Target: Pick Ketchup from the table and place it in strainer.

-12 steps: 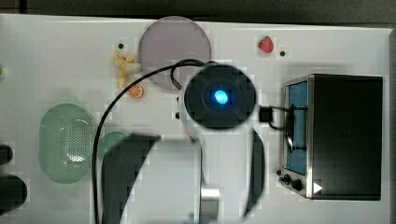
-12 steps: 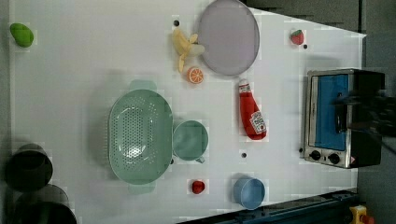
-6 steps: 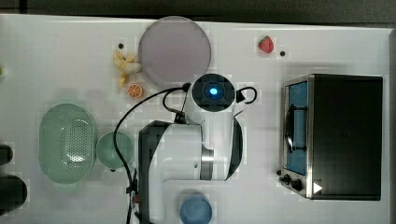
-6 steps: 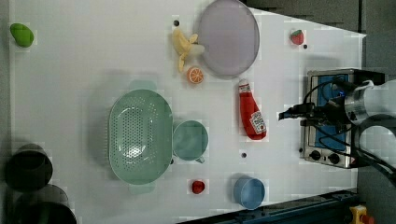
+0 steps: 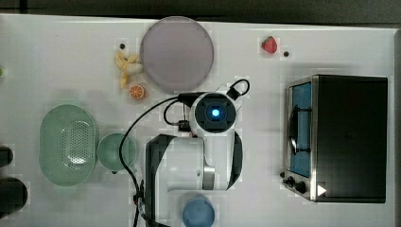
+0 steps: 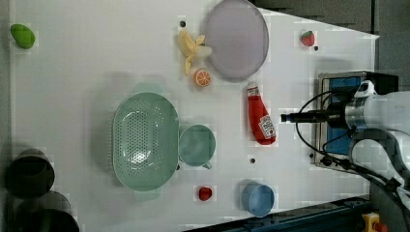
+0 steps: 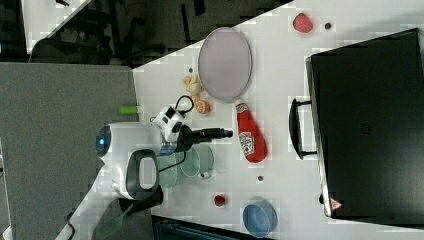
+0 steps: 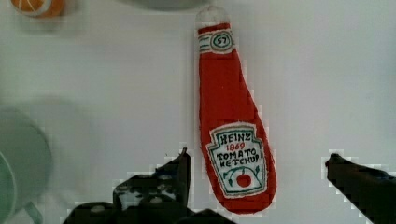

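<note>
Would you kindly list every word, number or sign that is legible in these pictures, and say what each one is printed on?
"57": on the neck band of the ketchup lying on the table, wrist view.
"HEINZ": top line of the bottle's main label.
"1869": red, beneath it on the same label.
"TOMATO KETCHUP": two lines below that, above a small tomato drawing.
The toaster oven bears a small white triangle mark at one corner; any lettering by its knobs is too small to read.

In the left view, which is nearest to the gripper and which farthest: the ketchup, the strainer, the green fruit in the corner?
From the gripper:
1. Ketchup, lying just to the left view's left of it.
2. Strainer, mid-table, beyond the green cup.
3. Green fruit, far upper-left corner.
</note>
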